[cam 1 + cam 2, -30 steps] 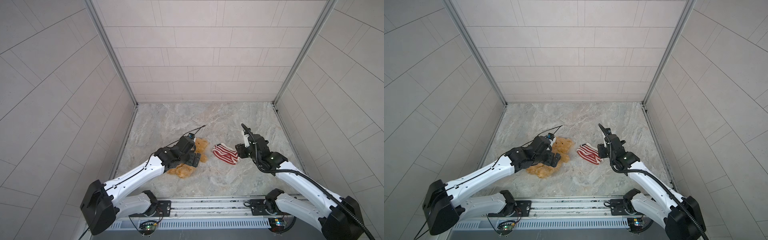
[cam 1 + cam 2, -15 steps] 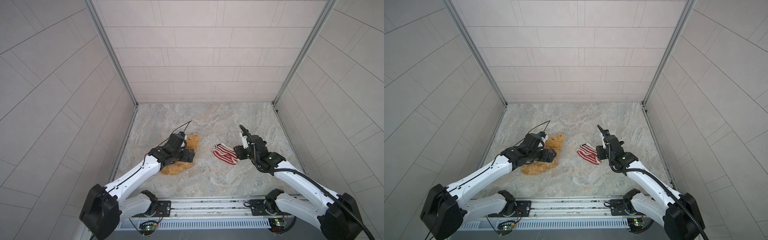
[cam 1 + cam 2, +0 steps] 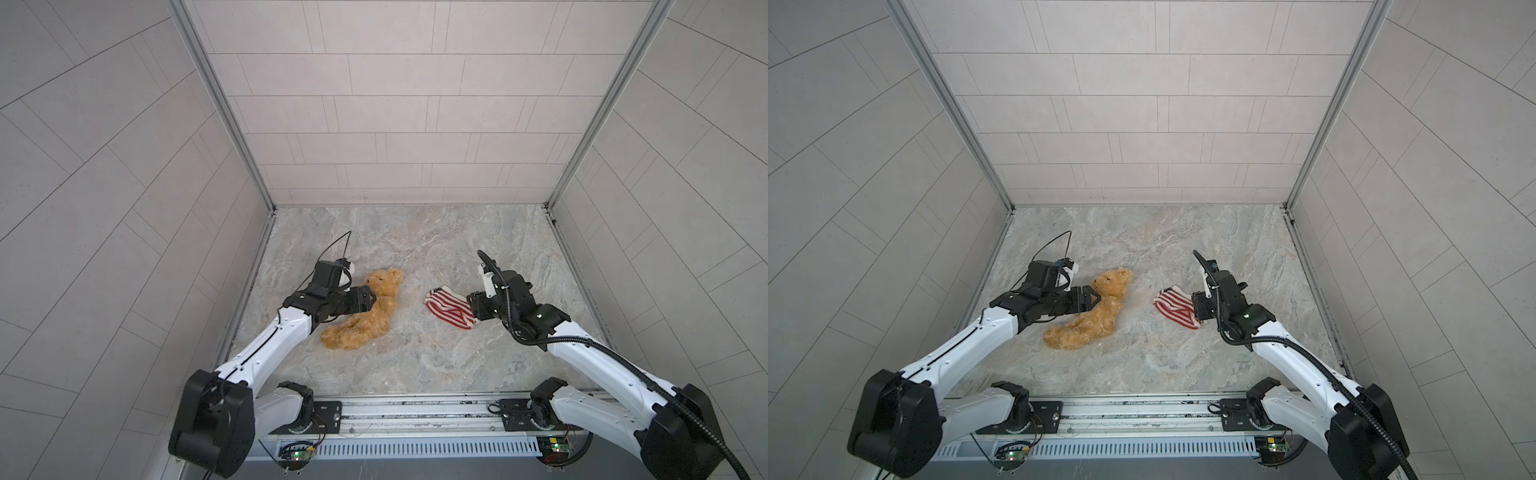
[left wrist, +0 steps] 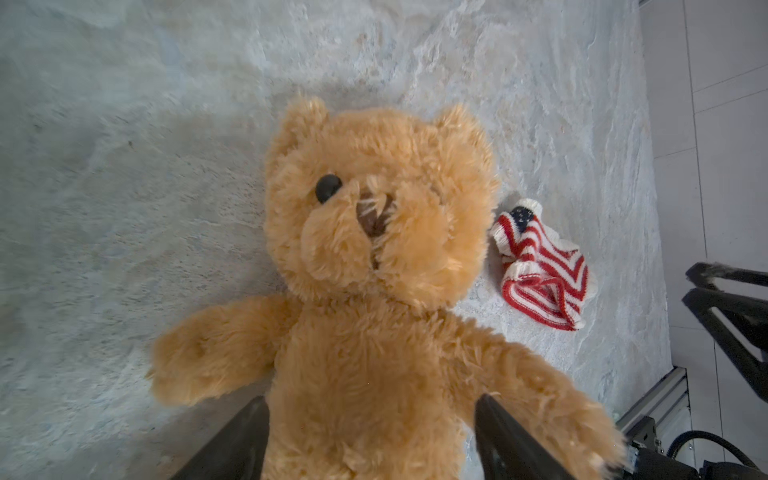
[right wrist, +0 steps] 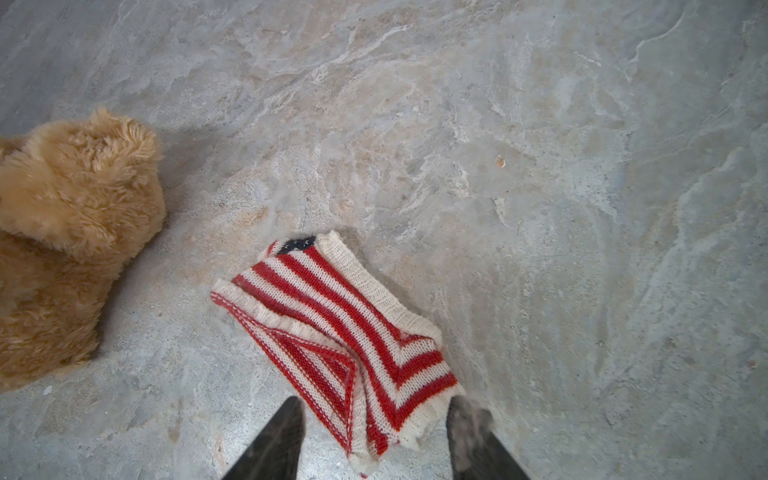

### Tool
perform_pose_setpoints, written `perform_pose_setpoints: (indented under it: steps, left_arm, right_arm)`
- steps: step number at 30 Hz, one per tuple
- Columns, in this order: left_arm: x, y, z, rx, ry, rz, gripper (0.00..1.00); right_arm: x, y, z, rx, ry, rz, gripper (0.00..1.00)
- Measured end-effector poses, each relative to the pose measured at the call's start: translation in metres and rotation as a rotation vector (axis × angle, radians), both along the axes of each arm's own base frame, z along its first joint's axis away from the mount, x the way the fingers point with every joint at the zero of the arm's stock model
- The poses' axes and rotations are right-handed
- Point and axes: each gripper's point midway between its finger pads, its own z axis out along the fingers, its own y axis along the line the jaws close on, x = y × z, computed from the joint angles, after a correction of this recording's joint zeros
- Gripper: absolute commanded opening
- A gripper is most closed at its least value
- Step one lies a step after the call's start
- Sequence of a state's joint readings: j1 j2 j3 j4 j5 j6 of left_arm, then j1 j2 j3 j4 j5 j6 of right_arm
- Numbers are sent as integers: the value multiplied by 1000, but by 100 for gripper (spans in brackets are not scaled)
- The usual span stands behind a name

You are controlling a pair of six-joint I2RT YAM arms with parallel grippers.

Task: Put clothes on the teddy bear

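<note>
Teddy bear [image 3: 368, 318] lies undressed on marble table [image 3: 419, 365], left of centre. Left gripper [image 4: 370, 409] straddles its torso, jaws wide, fur brushing both fingers; whether they pinch, cannot tell. Probably there to steady or lift it. Right gripper [image 5: 376, 409] stands half-open around the hem of striped sweater [image 5: 332, 316], gripping nothing, seemingly set to pick it up. Containers: none visible.

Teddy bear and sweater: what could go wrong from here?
1. The left gripper straddles the teddy bear's fluffy torso; it may pinch mostly fur, so the floppy bear could sag or slip once lifted.
2. The sweater lies crumpled and folded, only its end between the right gripper's jaws; a pinch there might clamp both layers and shut the opening.
</note>
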State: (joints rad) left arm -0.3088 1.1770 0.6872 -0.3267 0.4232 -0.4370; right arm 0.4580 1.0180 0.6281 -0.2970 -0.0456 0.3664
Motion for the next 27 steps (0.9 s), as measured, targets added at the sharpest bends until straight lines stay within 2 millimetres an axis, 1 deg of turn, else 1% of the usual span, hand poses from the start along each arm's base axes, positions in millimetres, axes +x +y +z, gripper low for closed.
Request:
perform_pose_setpoints:
  steps: [4, 7, 9, 11, 13, 14, 16, 19, 23, 25, 27]
  left_arm:
    - [-8, -5, -21, 10, 61, -17, 82]
    - [-12, -16, -29, 14, 75, -48, 82]
    - [-13, -21, -33, 17, 77, -58, 79]
    - [-12, -25, -38, 24, 82, -62, 74]
    - [-11, -27, -44, 35, 87, -59, 62]
    - [-10, -27, -46, 35, 88, -57, 58]
    - [-9, -28, -47, 39, 83, -55, 47]
    - [-8, -27, -46, 43, 70, -50, 36]
    - [-9, -22, -38, 48, 33, -28, 23]
    - [-11, -18, -30, 45, 0, -15, 15]
    - [-13, -15, -17, 35, -45, -5, 9]
  right_arm:
    - [0, 1, -1, -2, 3, 3, 58]
    - [0, 1, -1, -3, 2, 4, 58]
    - [0, 1, -1, -5, 2, 6, 58]
    - [-1, 1, -1, -7, 2, 10, 58]
    - [-1, 2, -1, -9, 2, 15, 58]
    - [-2, 3, -1, -11, 2, 18, 58]
    - [-3, 4, -3, -22, 4, 29, 58]
    - [-7, 12, -8, -43, 24, 64, 58]
    - [-7, 31, -16, -83, 59, 133, 57]
    - [-4, 41, -21, -101, 81, 163, 55]
    - [1, 46, -25, -116, 97, 178, 53]
